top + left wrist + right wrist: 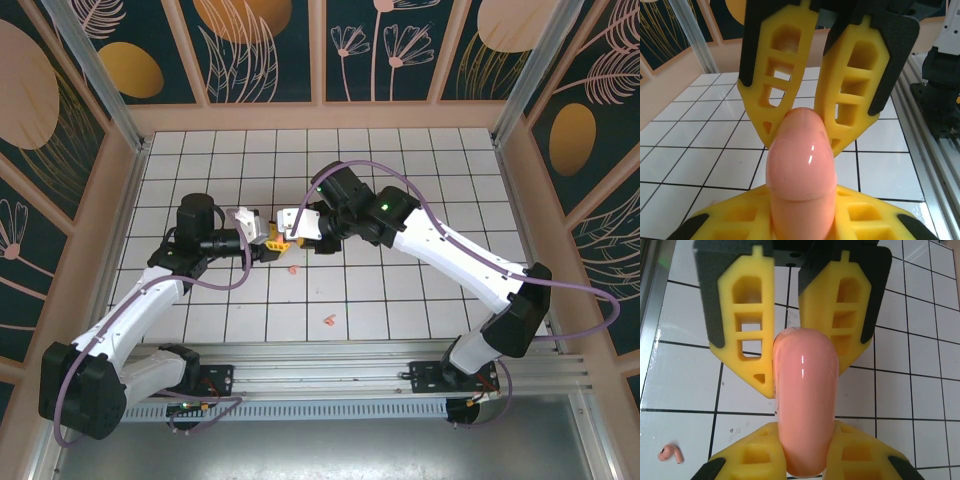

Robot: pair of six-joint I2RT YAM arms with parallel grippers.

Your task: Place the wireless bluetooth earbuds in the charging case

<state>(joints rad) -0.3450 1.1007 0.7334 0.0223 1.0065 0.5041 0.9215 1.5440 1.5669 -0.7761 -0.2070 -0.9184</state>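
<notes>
A salmon-pink charging case (pixel 800 165) hangs above the white tiles, lid shut, with a seam across it. My left gripper (pixel 800 210) is shut on one end of it, its yellow fingers (pixel 735 225) pressed to both sides. My right gripper (pixel 805 450) is shut on the other end of the same case (pixel 805 400). In the top view the two grippers meet nose to nose, left (pixel 265 238) and right (pixel 288 232). One pink earbud (pixel 292 268) lies on the tiles just below them, also seen as the earbud (pixel 670 453). A second pink earbud (pixel 326 321) lies nearer the front.
An aluminium rail (pixel 320 378) runs along the near edge with both arm bases on it. Wooden walls (pixel 320 115) close in the tiled floor (pixel 420 170) at the back and sides.
</notes>
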